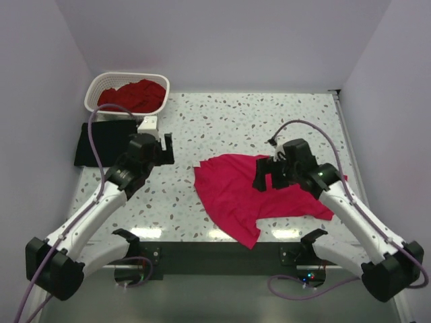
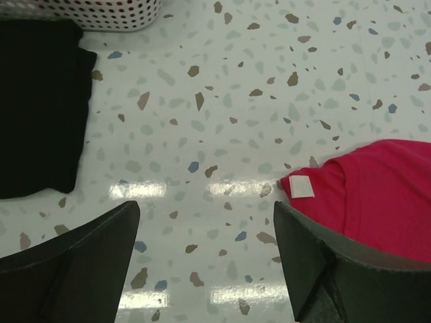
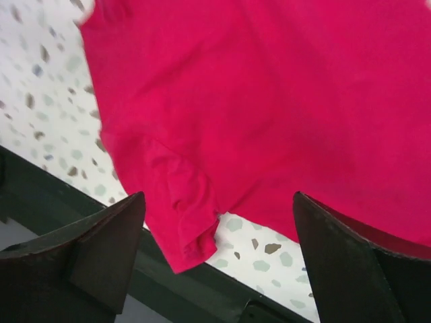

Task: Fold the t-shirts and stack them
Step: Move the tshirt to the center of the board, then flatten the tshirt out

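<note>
Pinkish-red t-shirt (image 1: pixel 242 192) rumpled at the table's (image 1: pixel 222 121) front edge, tip just over the lip, so probably gone over the side with one careless tug. Right gripper (image 3: pixel 219 198) spread wide above it, gripping nothing; could easily pinch a bunched double layer. Left gripper (image 2: pixel 205 208) spread too, empty, off to the side. Further back: black t-shirt (image 1: pixel 91 145) lying flat, darker red t-shirt (image 1: pixel 135 94) heaped in the basket (image 1: pixel 92 96), might drag that along.

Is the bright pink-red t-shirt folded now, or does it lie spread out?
Spread out, not folded. The pink-red t-shirt lies loose and irregular on the table, wrinkled, with one corner reaching the dark near edge.
</note>
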Tool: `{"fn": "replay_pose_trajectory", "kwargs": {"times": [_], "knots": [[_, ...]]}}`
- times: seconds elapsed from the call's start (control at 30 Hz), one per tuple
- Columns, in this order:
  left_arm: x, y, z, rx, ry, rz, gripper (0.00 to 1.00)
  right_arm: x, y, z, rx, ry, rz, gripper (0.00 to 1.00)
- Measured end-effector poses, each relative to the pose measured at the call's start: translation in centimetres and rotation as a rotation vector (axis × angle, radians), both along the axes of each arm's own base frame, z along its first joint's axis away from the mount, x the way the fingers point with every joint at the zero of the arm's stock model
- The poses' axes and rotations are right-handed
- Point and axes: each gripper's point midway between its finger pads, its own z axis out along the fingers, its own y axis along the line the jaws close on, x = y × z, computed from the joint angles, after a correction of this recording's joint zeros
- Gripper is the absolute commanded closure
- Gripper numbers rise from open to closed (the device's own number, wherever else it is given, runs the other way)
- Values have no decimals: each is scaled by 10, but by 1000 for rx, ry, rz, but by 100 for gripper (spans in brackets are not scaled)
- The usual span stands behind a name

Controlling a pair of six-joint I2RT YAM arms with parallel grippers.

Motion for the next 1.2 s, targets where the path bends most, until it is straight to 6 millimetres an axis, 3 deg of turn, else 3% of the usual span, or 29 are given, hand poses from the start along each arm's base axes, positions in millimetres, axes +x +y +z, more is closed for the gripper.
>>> {"fn": "replay_pose_trajectory", "kwargs": {"times": [0.03, 0.17, 0.23, 0.37, 0.53, 0.8, 0.97, 1.07, 1.2], "knots": [[-6, 7, -1, 6, -16, 16, 15, -2, 6, -14, -16, 40, 18, 12], [-25, 30, -1, 21, -76, 80, 15, -19, 39, -68, -103, 195, 128, 43], [-27, 36, -1, 28, -90, 103, 16, -21, 53, -85, -128, 227, 155, 49], [-30, 45, -2, 48, -103, 146, 16, -11, 74, -121, -208, 256, 169, 54], [-30, 51, -4, 62, -106, 170, 16, 20, 96, -150, -265, 236, 136, 54], [-29, 59, -3, 70, -110, 203, 16, 95, 140, -151, -287, 112, 72, 53], [-29, 70, 0, 61, -119, 239, 16, 169, 173, -148, -300, -4, 21, 48], [-29, 73, 0, 59, -120, 249, 16, 203, 170, -143, -308, -35, -22, 42], [-28, 74, 0, 57, -119, 253, 16, 204, 151, -133, -338, -29, -23, 40]]}}
